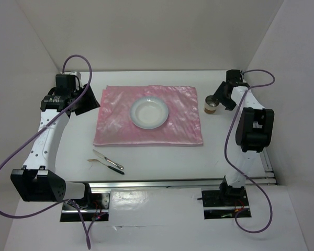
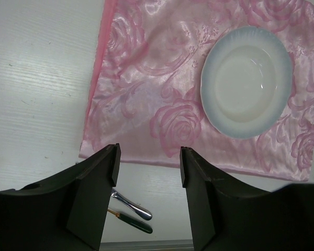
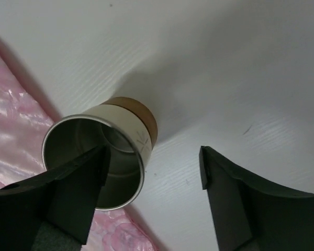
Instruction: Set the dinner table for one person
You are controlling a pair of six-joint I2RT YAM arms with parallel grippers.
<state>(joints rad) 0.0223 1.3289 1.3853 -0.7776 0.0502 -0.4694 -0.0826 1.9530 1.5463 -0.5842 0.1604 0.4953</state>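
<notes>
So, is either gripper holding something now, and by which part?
Nothing is held. The left gripper is open and empty. The right gripper is open too; the cup stands by one finger, not clamped.

Pink rose-patterned cloth (image 2: pixel 146 78), white plate (image 2: pixel 246 81).

Bright, even light (soft shadows)

The left fingers (image 2: pixel 94 204) hide part of the cutlery (image 2: pixel 136 210); right fingers (image 3: pixel 76 193) cover part of the cup (image 3: pixel 120 123).
</notes>
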